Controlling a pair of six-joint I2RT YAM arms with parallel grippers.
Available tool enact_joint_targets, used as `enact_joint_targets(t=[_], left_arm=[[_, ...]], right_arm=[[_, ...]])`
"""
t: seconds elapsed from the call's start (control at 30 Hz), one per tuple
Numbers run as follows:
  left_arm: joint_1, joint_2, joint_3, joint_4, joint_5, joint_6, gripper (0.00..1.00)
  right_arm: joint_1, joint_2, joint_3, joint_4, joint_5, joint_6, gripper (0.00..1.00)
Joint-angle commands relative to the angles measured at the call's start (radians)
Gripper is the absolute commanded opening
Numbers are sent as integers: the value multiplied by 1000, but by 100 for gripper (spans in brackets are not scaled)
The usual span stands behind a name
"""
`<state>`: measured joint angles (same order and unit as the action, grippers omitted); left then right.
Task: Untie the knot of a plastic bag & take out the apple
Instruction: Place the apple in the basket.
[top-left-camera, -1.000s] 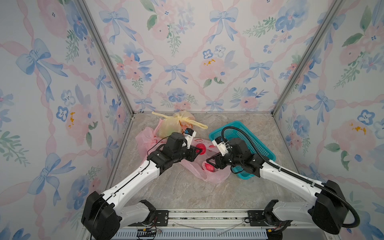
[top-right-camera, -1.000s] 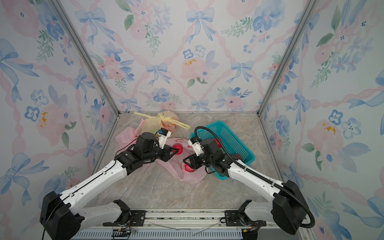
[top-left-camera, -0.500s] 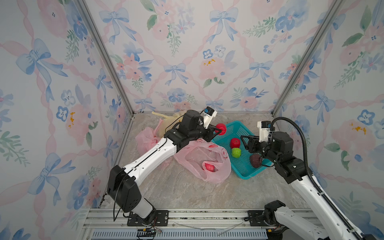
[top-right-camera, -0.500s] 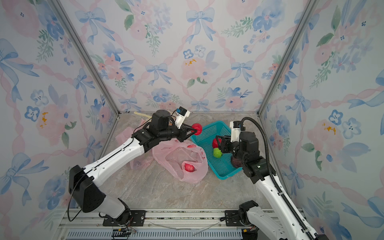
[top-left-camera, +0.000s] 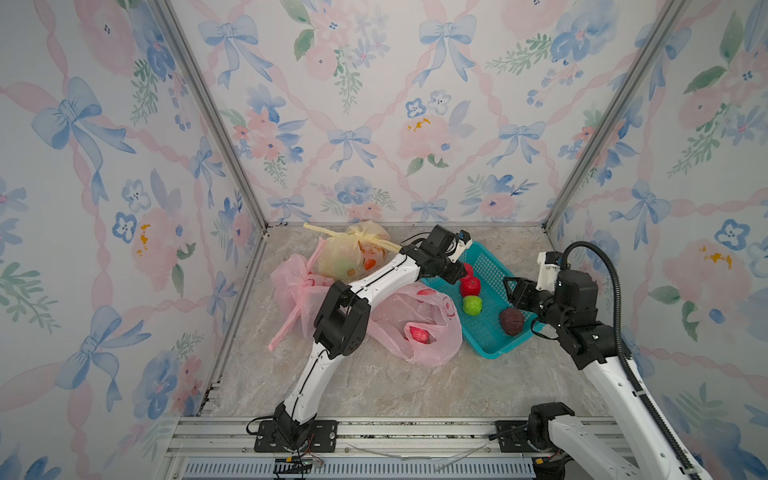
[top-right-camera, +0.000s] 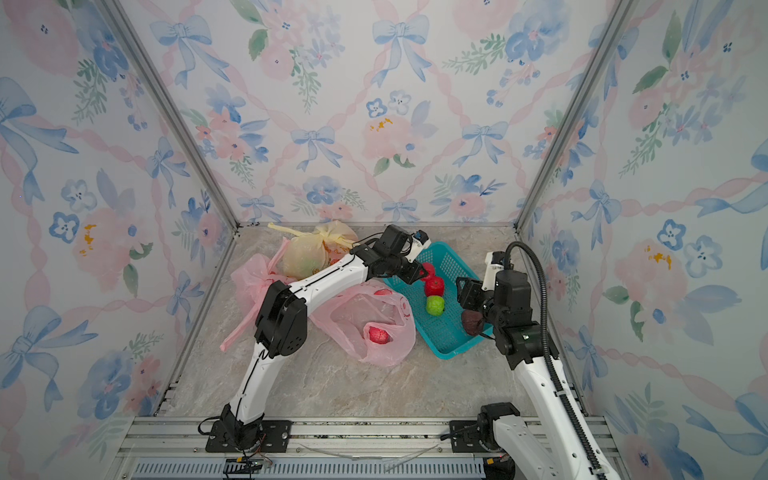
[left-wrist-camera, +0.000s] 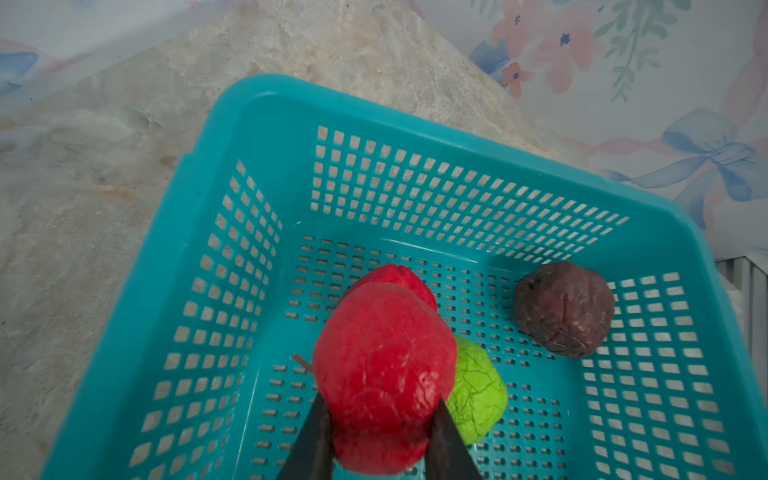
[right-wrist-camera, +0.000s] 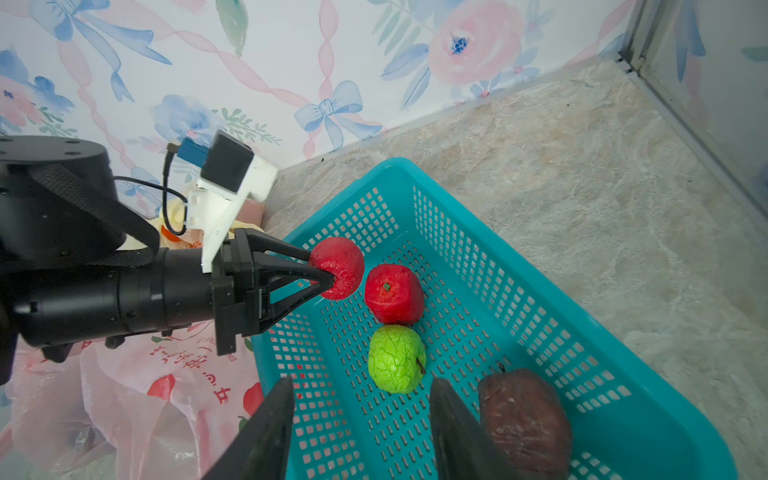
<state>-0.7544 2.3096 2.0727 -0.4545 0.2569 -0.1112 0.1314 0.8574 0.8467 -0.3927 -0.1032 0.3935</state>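
left gripper (right-wrist-camera: 322, 270): clamped on the apple (left-wrist-camera: 384, 374), one finger on each side of its waist.
apple: out of the bag, in the air over the far left part of the basket (top-left-camera: 486, 353), just above a second red fruit (top-left-camera: 470, 286).
right gripper (right-wrist-camera: 361, 415): jaws apart and empty, hanging over the basket's right side, near the dark fruit (right-wrist-camera: 523, 415) and the green fruit (right-wrist-camera: 397, 359).
bag (top-left-camera: 419, 316): pink, mouth loose, slumped on the table just left of the basket, with one red lump (top-left-camera: 419, 334) inside.
other bags: the yellow bag (top-left-camera: 345, 257) is knotted, far left; the pink bag beside it (top-left-camera: 295, 286) looks tied too.
handling: i judge the apple light and a little squashy. its skin is matte and cracked like foam, so it is neither slippery nor fragile.
hold: across the widest part, as i have it now. pinching nearer the top or bottom would risk it popping out.
step: i judge this is the set-down. i would lower it and then open, so it does not bounce off the fruit below.
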Motion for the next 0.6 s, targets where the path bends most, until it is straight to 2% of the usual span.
enact_joint_targets(t=[0.0,0.13,0.4,0.47,0.57], left_arm=[[-12,54,83,-98,-87,39,22],[-18,97,109,-127,-126,45,25],[-18,79,130,-124,-181,19,39],[-17,75,151,-123,-189,10,50],[-9,86,185,-124,-154,2,52]], right_arm=[[-12,18,-22,21,-36,14,54],[-13,47,-28,40,-68,19,54],[21,86,-28,71,-198,-18,61],[54,92,-13,59,-193,-39,61],[96,105,13,27,-164,-69,62]])
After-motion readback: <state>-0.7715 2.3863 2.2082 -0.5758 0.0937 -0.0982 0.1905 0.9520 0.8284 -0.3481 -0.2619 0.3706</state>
